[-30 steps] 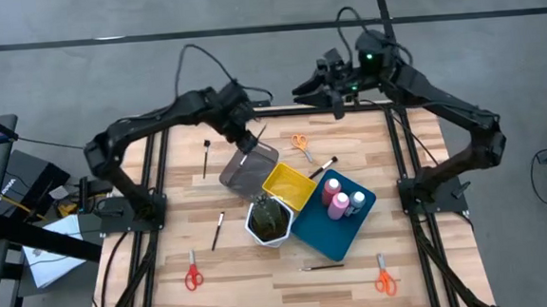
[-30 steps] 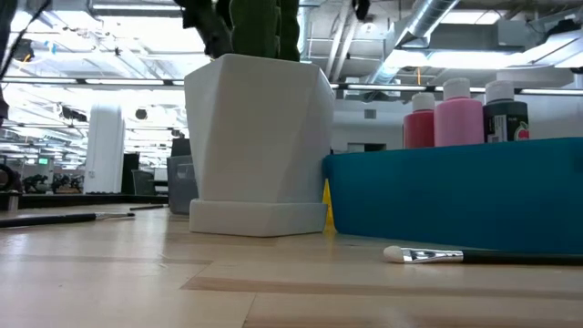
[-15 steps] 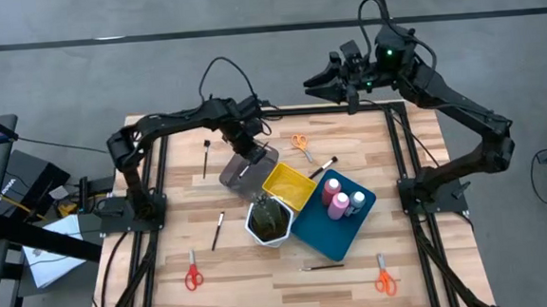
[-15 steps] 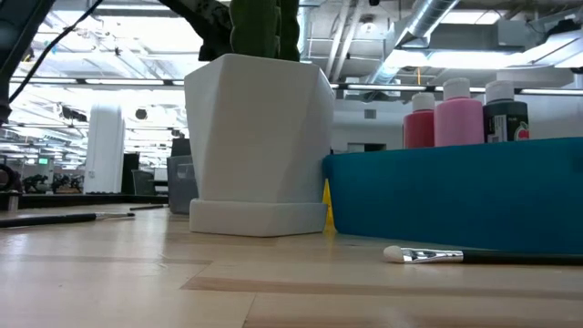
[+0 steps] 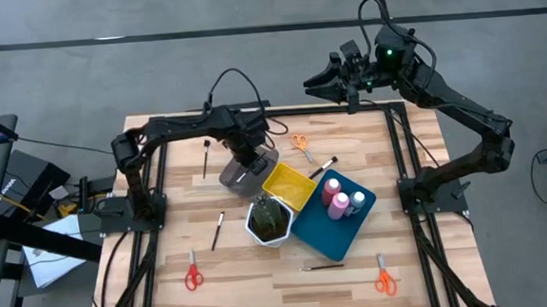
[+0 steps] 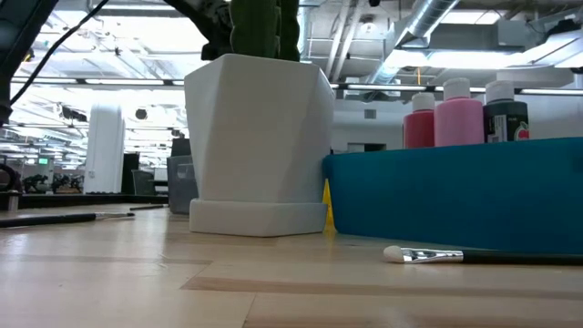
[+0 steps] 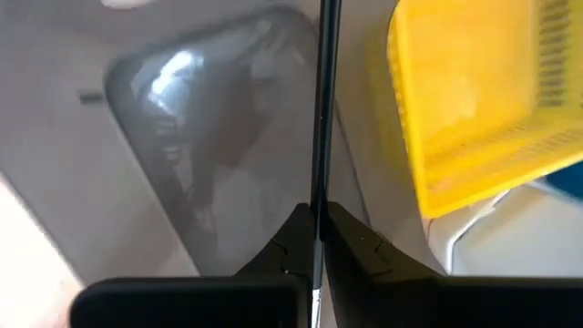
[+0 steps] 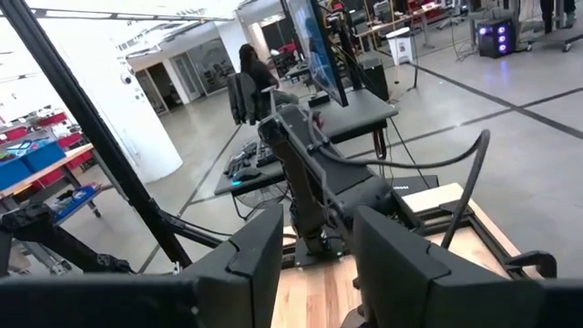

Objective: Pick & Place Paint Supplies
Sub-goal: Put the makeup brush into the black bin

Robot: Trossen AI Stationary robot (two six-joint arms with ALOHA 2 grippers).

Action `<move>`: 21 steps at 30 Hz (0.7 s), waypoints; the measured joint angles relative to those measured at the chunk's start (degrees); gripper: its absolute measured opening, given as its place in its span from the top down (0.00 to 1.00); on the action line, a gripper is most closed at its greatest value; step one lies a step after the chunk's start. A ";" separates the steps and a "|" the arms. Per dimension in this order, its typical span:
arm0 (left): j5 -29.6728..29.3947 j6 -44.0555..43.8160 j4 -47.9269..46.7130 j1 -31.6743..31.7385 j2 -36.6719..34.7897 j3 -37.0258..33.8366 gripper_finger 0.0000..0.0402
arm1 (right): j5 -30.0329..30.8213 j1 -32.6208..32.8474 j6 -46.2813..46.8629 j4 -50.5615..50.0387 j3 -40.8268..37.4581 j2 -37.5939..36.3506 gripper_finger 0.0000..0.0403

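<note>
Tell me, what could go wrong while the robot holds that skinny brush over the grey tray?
The left tool pinches the brush only near its middle, so it might swing or slip out early. The grey tray sits close against the yellow tray, so a crooked drop could land in the wrong one. The cactus pot is close too, so the arm could bump it.

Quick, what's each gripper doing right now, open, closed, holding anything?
Left gripper: closed on a thin dark brush, held over the grey tray.
Right gripper: open, holding nothing, raised above the table's far edge.
</note>
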 joint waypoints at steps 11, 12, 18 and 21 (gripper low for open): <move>-0.17 0.40 1.08 -0.87 -0.07 -4.11 0.99 | 0.00 0.00 0.01 0.28 -0.01 0.01 0.67; -0.17 0.41 1.53 -1.08 -0.07 -4.11 0.99 | 0.00 0.00 0.01 0.28 0.00 0.02 0.67; -0.41 1.99 2.51 -1.83 -0.09 -4.11 0.96 | 0.00 0.04 0.01 0.26 0.00 0.02 0.67; -2.19 3.52 2.52 -2.30 -0.09 -4.13 0.92 | 0.00 0.04 0.01 0.28 -0.02 0.02 0.67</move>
